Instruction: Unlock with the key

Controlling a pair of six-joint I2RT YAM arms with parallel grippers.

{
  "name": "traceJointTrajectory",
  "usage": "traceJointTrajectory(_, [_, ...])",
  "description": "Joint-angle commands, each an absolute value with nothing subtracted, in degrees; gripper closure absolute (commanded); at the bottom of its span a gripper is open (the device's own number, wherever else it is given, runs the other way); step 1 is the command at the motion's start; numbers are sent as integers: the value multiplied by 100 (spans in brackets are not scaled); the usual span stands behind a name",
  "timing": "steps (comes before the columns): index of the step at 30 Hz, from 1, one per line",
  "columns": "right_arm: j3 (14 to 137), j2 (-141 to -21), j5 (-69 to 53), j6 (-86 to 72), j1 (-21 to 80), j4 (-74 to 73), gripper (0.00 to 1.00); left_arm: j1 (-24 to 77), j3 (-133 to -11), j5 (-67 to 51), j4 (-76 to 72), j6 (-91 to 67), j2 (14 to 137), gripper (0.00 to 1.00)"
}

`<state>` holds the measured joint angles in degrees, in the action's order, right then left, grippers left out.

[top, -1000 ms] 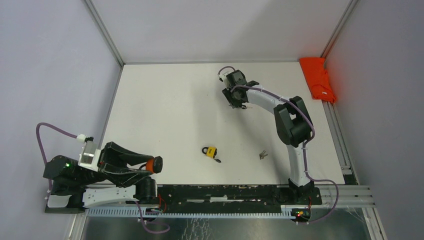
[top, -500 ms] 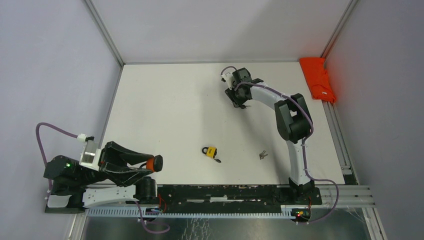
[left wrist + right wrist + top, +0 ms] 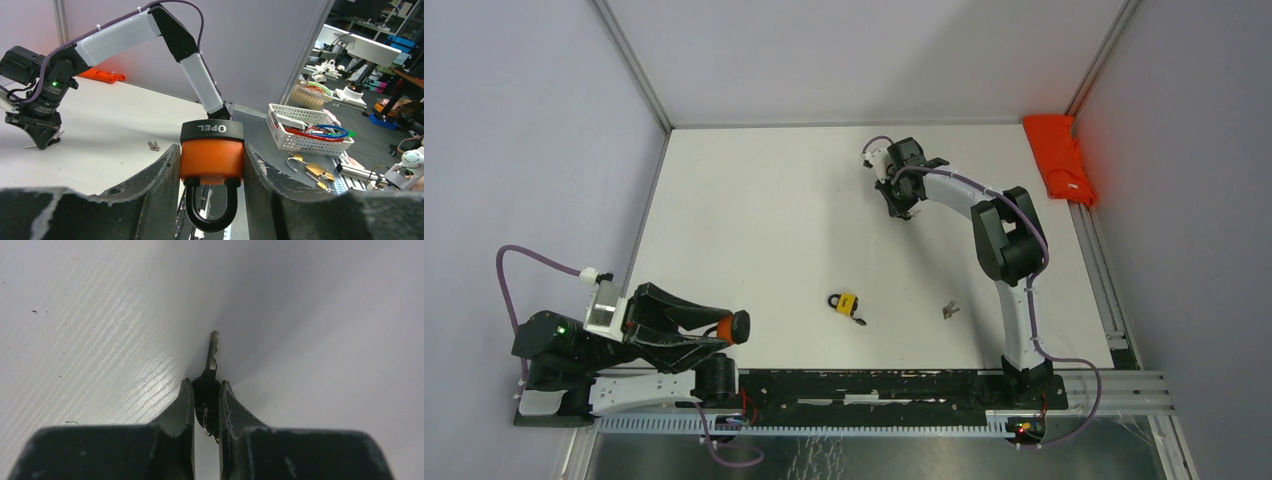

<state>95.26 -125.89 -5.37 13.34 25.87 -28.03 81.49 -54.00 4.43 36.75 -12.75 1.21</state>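
Observation:
An orange padlock (image 3: 212, 155) with a black cap and black shackle sits squeezed between the fingers of my left gripper (image 3: 212, 147), held at the table's near left (image 3: 729, 327), shackle toward the wrist. Far across the table, my right gripper (image 3: 902, 205) points down at the white surface. In the right wrist view its fingers (image 3: 186, 400) are shut on the black head of a key (image 3: 213, 352), whose silver blade sticks out ahead of the right gripper (image 3: 206, 382) just above the table.
A small yellow padlock (image 3: 846, 302) lies mid-table, with a loose bunch of small keys (image 3: 948, 309) to its right. A red cloth (image 3: 1060, 158) sits at the far right corner. Off the table's near side are a white basket (image 3: 305, 132) and brass padlocks (image 3: 315, 170).
My right gripper shifted slightly right at the far side and its fingers closed onto the key's head. The left arm and orange padlock stayed still.

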Motion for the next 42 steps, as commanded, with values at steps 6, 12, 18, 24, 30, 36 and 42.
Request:
traceJointTrajectory(6, [9036,-12251,-235,995,2610,-2637,100,8183,-5489,501,3329,-1239,53,98])
traceJointTrajectory(12, [8421,-11399,-971,580,2603,-2313,100,8182,-5502,501,3355,-1256,53,98])
traceJointTrajectory(18, [7893,-10906,-2454,33,2597,-2048,99,8185,-5445,489,3344,-1238,53,98])
traceJointTrajectory(24, [7071,-10660,-3627,-724,2547,-1280,100,8182,-5423,428,3350,-1253,53,98])
traceJointTrajectory(30, [6405,-10953,-5046,-2060,2426,-84,100,8182,-5440,341,3338,-1246,53,98])
traceJointTrajectory(36, [5726,-11021,-5290,-3348,2230,1171,99,8190,-5423,283,3309,-1272,53,98])
traceJointTrajectory(42, [5732,-10957,-4805,-3418,2086,867,78,8181,-5406,235,3246,-1284,53,98])
